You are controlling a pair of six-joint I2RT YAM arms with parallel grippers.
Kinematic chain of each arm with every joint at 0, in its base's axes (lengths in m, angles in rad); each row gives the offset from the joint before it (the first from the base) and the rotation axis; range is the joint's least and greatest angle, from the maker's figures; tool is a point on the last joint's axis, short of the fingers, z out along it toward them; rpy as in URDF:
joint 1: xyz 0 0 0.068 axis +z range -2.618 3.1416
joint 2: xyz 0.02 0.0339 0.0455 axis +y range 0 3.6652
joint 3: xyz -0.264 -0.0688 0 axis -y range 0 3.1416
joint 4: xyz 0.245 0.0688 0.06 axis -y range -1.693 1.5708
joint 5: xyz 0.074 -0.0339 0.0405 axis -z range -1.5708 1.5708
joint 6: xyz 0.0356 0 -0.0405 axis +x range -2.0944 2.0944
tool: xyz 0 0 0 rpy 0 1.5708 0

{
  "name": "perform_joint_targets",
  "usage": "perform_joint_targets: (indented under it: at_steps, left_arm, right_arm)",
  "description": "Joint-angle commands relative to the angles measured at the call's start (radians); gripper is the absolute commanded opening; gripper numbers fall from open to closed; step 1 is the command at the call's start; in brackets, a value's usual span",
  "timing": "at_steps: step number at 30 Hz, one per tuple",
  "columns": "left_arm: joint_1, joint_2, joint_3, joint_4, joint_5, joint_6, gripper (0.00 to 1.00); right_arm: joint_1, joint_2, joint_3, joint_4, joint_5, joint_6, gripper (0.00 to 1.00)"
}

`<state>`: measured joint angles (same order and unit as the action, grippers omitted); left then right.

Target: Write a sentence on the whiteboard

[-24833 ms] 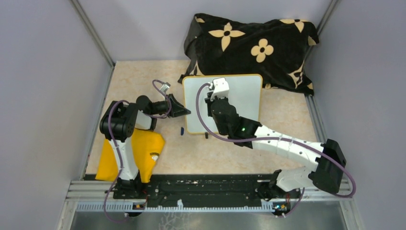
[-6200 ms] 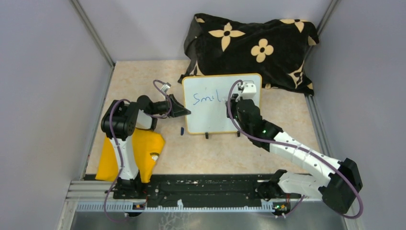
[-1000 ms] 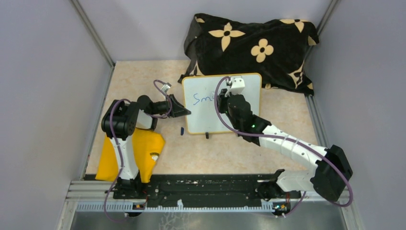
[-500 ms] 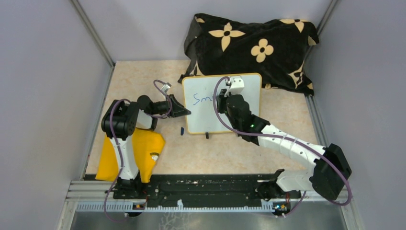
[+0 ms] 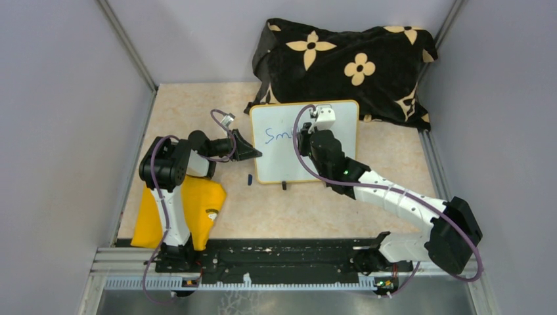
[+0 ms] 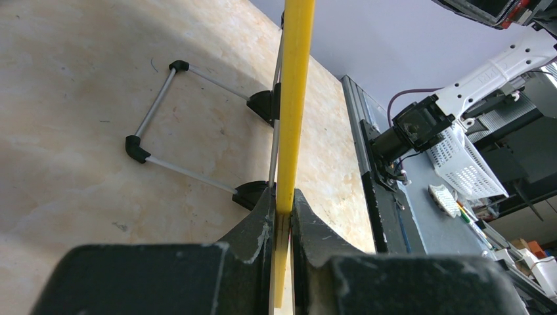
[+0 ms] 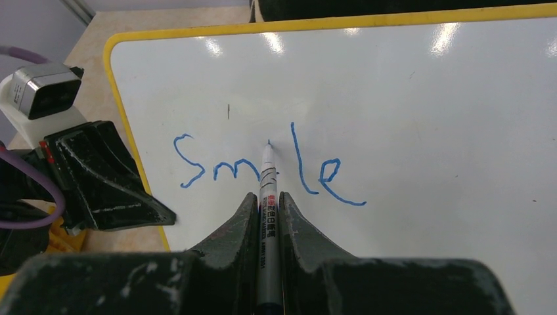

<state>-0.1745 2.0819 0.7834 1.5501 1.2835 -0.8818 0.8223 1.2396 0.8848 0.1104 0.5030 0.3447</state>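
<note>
Two holds confirmed at the whiteboard (image 5: 276,164)

Left gripper (image 6: 282,205) clamped tight on the yellow left rim of the whiteboard, which stands toward the desk's far edge, midway across. Right gripper (image 7: 267,197) pinches a marker (image 7: 265,174), tip at the board amid blue lettering (image 7: 226,169).

Your left arm (image 5: 169,211) pairs a white link with rounded black joint housings and a purple cable (image 5: 152,172). Your right arm (image 5: 394,199) matches, with ribbed white links, a green light (image 5: 344,173) on a black joint and a white camera block (image 5: 324,117). Its fingers (image 7: 230,230) are scuffed matte black plastic.
</note>
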Motion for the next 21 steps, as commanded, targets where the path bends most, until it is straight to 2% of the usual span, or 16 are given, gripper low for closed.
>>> perform_joint_targets:
  at_steps: [1, 6, 14, 21]
  left_arm:
    - [-0.014, 0.039, 0.004, 0.241, 0.004, -0.006, 0.0]
    - [-0.014, 0.037, 0.004, 0.241, 0.005, -0.006, 0.0]
    - [-0.014, 0.037, 0.003, 0.241, 0.005, -0.006, 0.0]
    - [-0.014, 0.036, 0.001, 0.241, 0.005, -0.005, 0.0]
  right_arm:
    - [0.0, 0.0, 0.007, 0.011, 0.009, 0.016, 0.0]
    - [0.0, -0.018, 0.006, 0.011, 0.008, 0.017, 0.0]
    - [0.0, -0.169, -0.049, 0.073, -0.014, 0.006, 0.0]
    - [-0.001, -0.295, -0.15, 0.03, 0.098, -0.017, 0.0]
